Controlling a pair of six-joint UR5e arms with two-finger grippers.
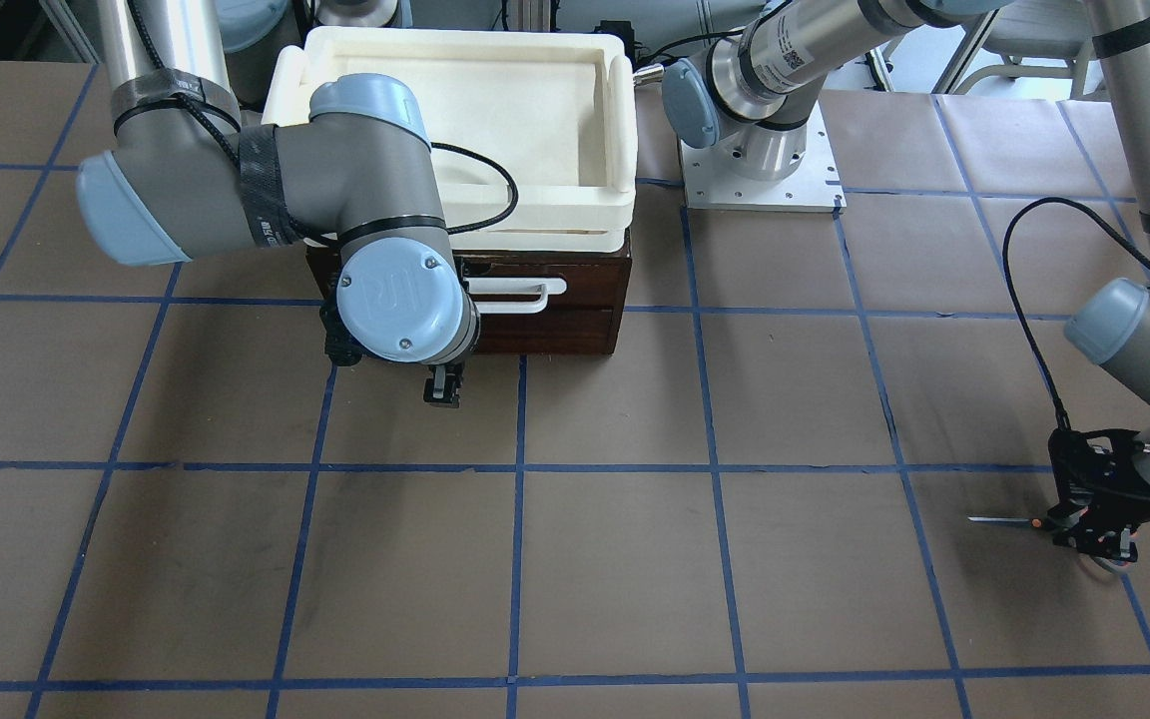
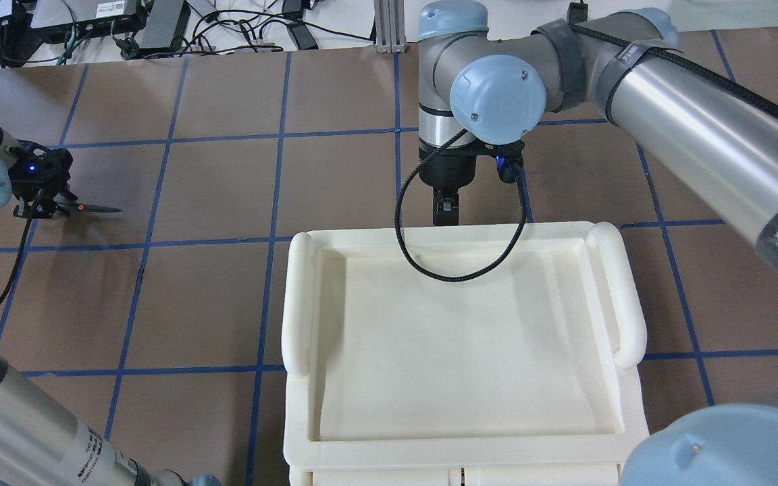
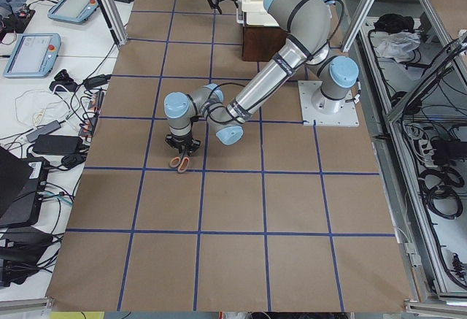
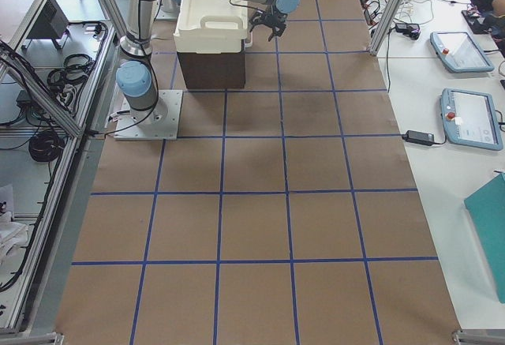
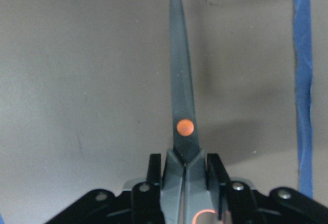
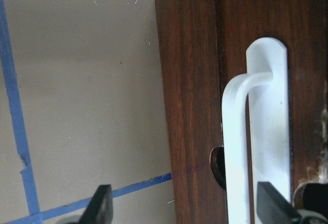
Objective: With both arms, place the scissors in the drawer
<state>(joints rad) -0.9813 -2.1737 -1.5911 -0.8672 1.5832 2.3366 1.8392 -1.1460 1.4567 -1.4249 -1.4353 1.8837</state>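
Early stage. Left hand (image 5: 184, 175) is closed on the scissors (image 5: 180, 96) near the pivot, blades sticking straight out ahead of it, low over the desk (image 1: 615, 559); can't tell if lifted clear. Right hand (image 6: 187, 207) is open, fingers spread. The white handle (image 6: 237, 147) of the drawer (image 6: 189, 80) sits just ahead, in line between them, not gripped. Drawer looks fully shut. Done: scissors grabbed, right hand lined up. Left: grip handle, pull drawer out, carry scissors over from well away, drop them in.

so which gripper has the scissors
The left gripper, shut on the scissors; the right gripper is open and empty by the drawer handle.
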